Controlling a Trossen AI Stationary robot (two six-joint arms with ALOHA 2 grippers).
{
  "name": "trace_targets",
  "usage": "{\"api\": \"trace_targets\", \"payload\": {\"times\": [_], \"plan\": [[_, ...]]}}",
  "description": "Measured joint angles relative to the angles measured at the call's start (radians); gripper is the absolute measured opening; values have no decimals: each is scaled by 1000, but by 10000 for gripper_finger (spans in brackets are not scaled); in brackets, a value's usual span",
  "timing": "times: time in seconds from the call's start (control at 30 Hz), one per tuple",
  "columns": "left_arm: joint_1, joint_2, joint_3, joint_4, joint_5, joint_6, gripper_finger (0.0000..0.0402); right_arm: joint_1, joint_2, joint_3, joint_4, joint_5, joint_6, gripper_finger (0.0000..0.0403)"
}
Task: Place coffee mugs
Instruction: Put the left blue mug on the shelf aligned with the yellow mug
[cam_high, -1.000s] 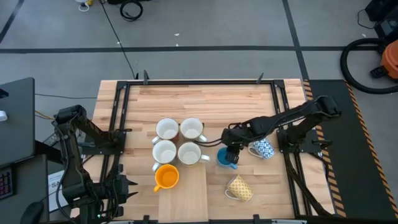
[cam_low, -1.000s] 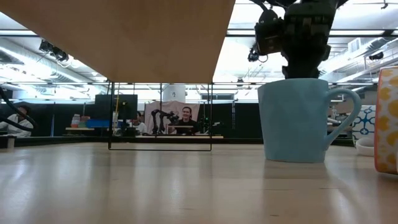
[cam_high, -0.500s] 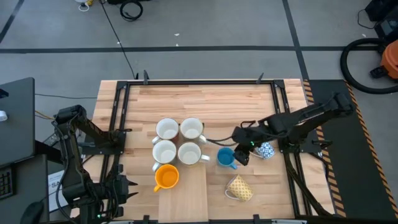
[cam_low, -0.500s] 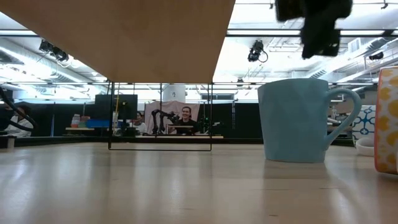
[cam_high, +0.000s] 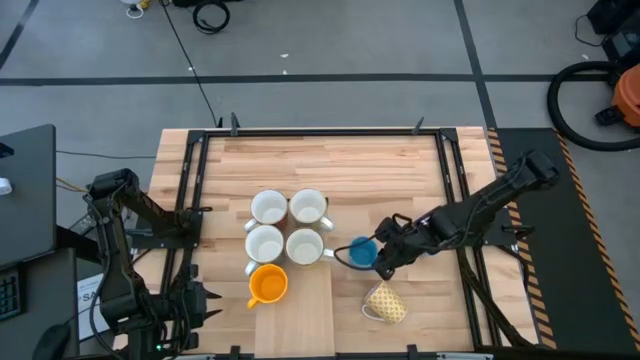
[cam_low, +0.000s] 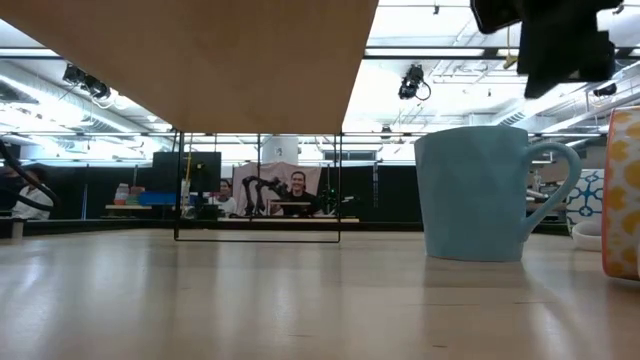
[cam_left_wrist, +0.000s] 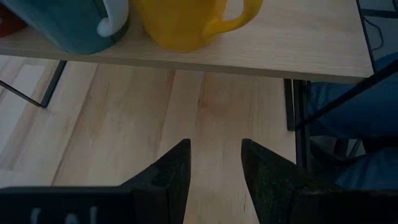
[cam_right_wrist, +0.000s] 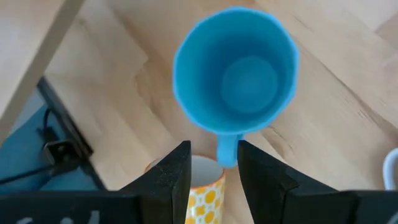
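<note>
I have the right claw (cam_high: 385, 262) hovering over the bright blue mug (cam_high: 362, 251), which stands upright on the table (cam_high: 330, 160) a little toward the right edge from the middle. Its fingers stand apart with nothing between them; in the right wrist view the mug's handle (cam_right_wrist: 227, 150) lies in line with the gap, pointing toward the camera.

The four white mugs (cam_high: 288, 226) sit in a tight square near the middle of the table, the orange mug (cam_high: 267, 284) just beside them toward the near edge. The yellow patterned mug (cam_high: 385, 301) lies on its side near the near edge, close to the blue one.

My worry is the crowding. If I come down off line, a finger could land on the blue rim or handle and tip the mug or shove it into the nearest white mug. A low sweep could also knock the yellow mug and set it rolling.

The left claw (cam_left_wrist: 214, 165) waits over the left part of the table, fingers parted and empty.

I can read no brand, label or writing on any mug.
</note>
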Motion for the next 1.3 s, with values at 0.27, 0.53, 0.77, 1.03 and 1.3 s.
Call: {"api": "trace_targets", "payload": {"times": [0.27,0.53,0.77,1.03,1.3], "plan": [[0,0,0,2,0,0,149,-39,30,0,-48,61,51,135],[0,0,0,5,0,0,149,-68,30,0,-110,82,27,135],[0,0,0,5,0,0,149,-68,60,0,-84,102,24,135],[0,0,0,6,0,0,149,-69,164,0,-71,49,25,135],[0,0,0,6,0,0,149,-70,191,0,-69,20,24,121]]}}
